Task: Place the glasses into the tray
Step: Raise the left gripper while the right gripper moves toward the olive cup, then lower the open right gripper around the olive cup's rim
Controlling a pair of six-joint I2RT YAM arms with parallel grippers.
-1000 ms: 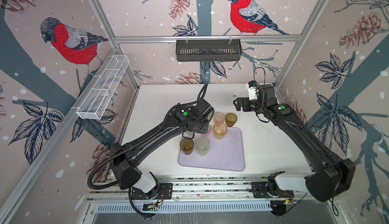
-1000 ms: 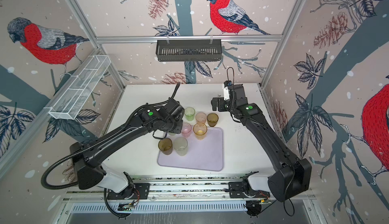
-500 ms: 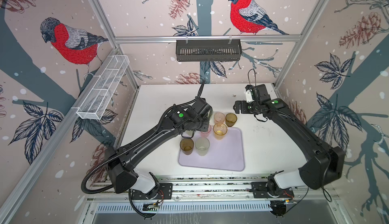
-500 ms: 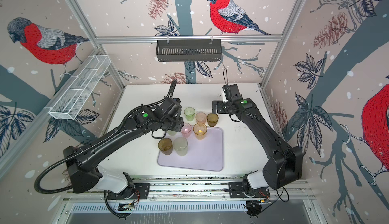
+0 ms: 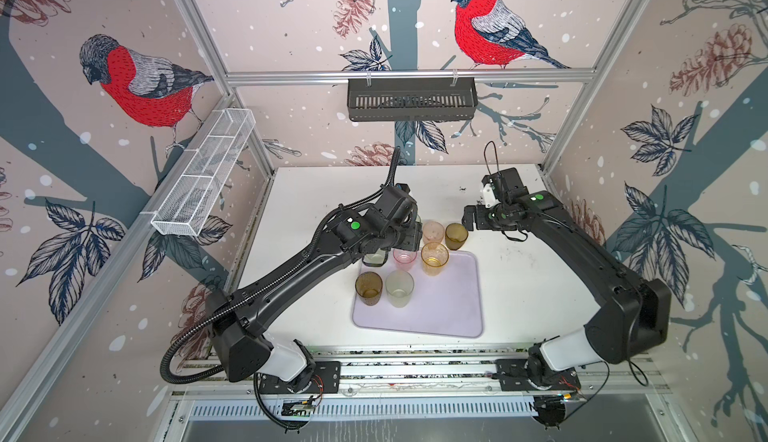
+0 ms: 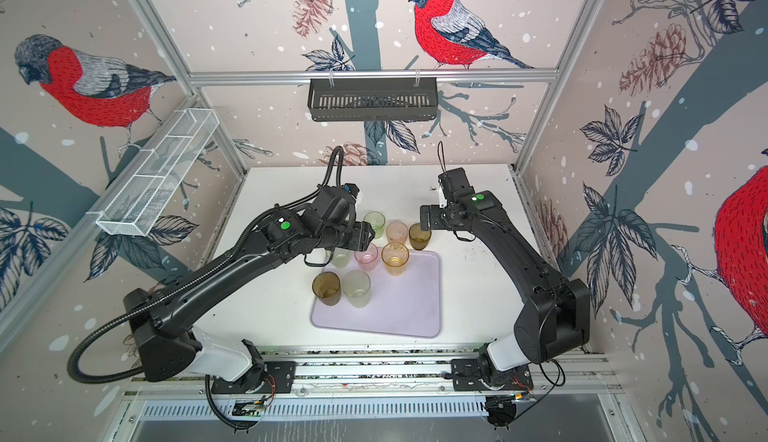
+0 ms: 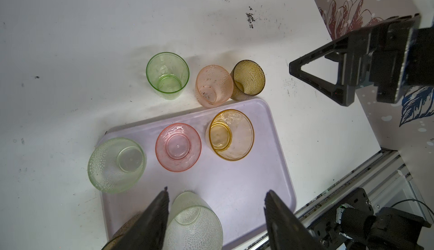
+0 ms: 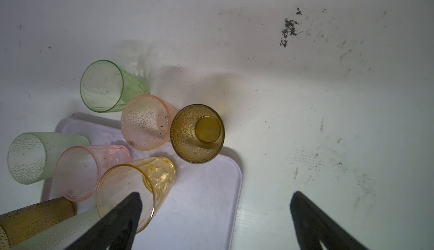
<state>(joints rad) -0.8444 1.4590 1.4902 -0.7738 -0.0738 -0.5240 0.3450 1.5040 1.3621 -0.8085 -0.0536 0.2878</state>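
The lilac tray (image 5: 440, 315) carries a brown glass (image 5: 368, 289), a frosted glass (image 5: 399, 289), a pink glass (image 5: 404, 258) and an amber glass (image 5: 434, 258). A pale green glass (image 7: 116, 164) stands at its far left corner. On the table behind the tray stand a bright green glass (image 6: 374, 223), a peach glass (image 5: 433, 232) and a brown glass (image 5: 456, 235). My left gripper (image 7: 216, 197) hovers open above the tray's far left part, holding nothing. Just right of the far brown glass (image 8: 197, 133), my right gripper (image 5: 469, 222) is wide open and empty.
A black slotted basket (image 5: 411, 99) hangs on the back wall and a white wire mesh basket (image 5: 203, 178) on the left wall. Bare white table (image 5: 532, 278) lies right of the tray, and an aluminium rail (image 5: 415, 371) runs along the front edge.
The left jaws have opened wider and the left arm has drawn back a little from the pale green glass. The right gripper has turned and come down slightly toward the far brown glass.
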